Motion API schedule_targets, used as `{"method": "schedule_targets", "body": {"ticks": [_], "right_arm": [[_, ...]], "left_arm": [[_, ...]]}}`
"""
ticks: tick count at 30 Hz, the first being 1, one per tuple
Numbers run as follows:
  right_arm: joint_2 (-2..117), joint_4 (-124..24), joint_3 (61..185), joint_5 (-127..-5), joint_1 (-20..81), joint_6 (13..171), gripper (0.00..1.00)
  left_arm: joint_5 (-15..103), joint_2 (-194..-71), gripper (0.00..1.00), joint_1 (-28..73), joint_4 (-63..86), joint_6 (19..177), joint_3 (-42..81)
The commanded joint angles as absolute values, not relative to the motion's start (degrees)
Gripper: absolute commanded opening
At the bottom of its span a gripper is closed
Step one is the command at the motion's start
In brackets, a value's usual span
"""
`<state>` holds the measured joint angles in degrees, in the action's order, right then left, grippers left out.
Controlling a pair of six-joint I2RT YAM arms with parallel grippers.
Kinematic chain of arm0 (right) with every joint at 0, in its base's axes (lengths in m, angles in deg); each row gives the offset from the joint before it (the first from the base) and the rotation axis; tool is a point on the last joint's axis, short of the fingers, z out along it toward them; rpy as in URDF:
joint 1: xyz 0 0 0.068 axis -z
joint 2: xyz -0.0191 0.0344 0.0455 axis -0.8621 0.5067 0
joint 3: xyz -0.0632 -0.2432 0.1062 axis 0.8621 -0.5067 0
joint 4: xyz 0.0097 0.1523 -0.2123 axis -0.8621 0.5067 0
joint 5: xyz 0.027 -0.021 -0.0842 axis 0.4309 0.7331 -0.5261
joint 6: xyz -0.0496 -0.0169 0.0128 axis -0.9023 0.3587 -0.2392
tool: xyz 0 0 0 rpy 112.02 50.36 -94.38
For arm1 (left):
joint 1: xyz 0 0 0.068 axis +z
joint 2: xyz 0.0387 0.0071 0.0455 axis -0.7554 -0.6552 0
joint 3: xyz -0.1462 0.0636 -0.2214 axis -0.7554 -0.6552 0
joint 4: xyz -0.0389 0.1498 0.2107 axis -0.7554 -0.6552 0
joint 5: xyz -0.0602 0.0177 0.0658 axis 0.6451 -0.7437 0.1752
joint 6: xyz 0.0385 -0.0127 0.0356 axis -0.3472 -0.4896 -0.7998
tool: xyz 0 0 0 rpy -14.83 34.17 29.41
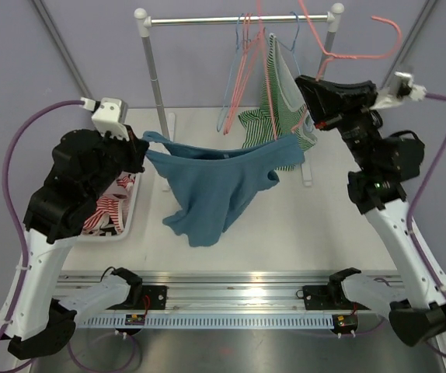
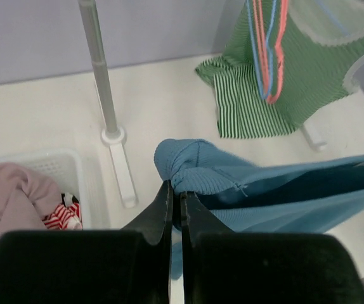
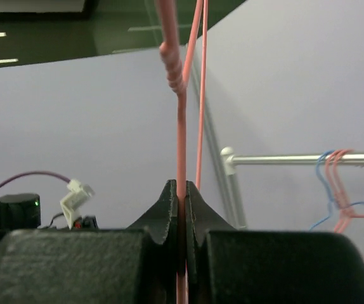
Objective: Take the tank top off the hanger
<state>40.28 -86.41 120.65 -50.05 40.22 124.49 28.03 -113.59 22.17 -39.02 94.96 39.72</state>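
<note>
The blue tank top (image 1: 207,190) hangs stretched in mid-air above the table between my two grippers. My left gripper (image 1: 140,152) is shut on its bunched left strap, seen in the left wrist view with the gripper (image 2: 176,190) pinching the blue fabric (image 2: 264,190). My right gripper (image 1: 307,87) is raised at the right end of the rack and is shut on the pink wire hanger (image 1: 339,53); the wire (image 3: 181,126) runs up from between its closed jaws (image 3: 182,187). The top's right end reaches just below that gripper; how it sits on the hanger is hidden.
A metal clothes rack (image 1: 238,19) stands at the back with several empty pink and blue hangers (image 1: 238,70) and a green striped tank top (image 1: 273,116), also in the left wrist view (image 2: 264,95). A white basket (image 1: 122,221) of clothes sits at left.
</note>
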Motion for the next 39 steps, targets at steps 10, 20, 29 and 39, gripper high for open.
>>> {"method": "schedule_targets", "body": {"ticks": [10, 20, 29, 39], "right_arm": [[33.8, -117.4, 99.1, -55.2, 40.0, 118.2, 0.0], [30.2, -75.8, 113.4, -60.1, 40.0, 107.7, 0.0], [30.7, -21.0, 132.5, -64.2, 40.0, 97.5, 0.0], [44.1, -6.8, 150.5, -69.3, 40.0, 93.0, 0.0]], "left_arm": [[39.8, -106.0, 0.0, 22.4, -29.7, 101.1, 22.1], [24.3, -105.5, 0.0, 22.4, -33.2, 103.8, 22.1], [29.7, -107.3, 0.0, 22.4, -31.4, 102.9, 19.7], [34.2, -114.2, 0.13, 22.4, -34.7, 103.4, 17.0]]}}
